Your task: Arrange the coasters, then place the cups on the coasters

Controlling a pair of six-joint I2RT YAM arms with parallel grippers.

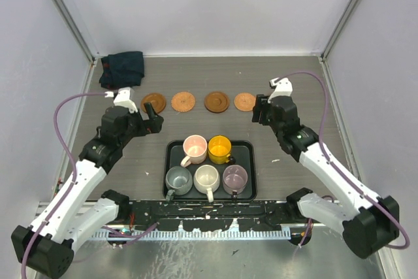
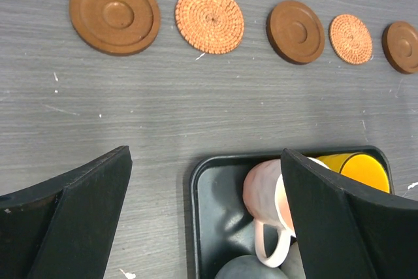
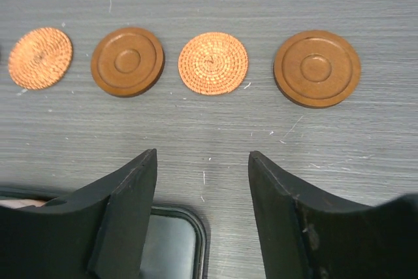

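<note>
Black jaws are seen spread apart on both arms, nothing pinched in either. The left gripper (image 2: 206,158) is hung over the table (image 2: 130,109) right at the upper left corner of the tray (image 2: 199,194), and the pink cup (image 2: 261,191) is partly hidden by the finger at lower right. The right gripper (image 3: 202,161) is moving just below the coasters (image 3: 213,63), which are laid in a tidy row across the upper part of the frame, dark rimmed ones alternated with woven orange ones.

All five cups are packed in the tray at lower centre of the top view: pink cup and yellow cup (image 1: 219,149) in the upper row, grey-green cup (image 1: 178,180), cream cup (image 1: 207,178) and mauve cup (image 1: 235,177) in the lower.

So the arranging looks pretty much done, and the cup step is reckoned to be up next. A cup has to be gripped by rim or handle, lifted clear of its neighbours and set centred on a disc. Tight packing could be a pain.
</note>
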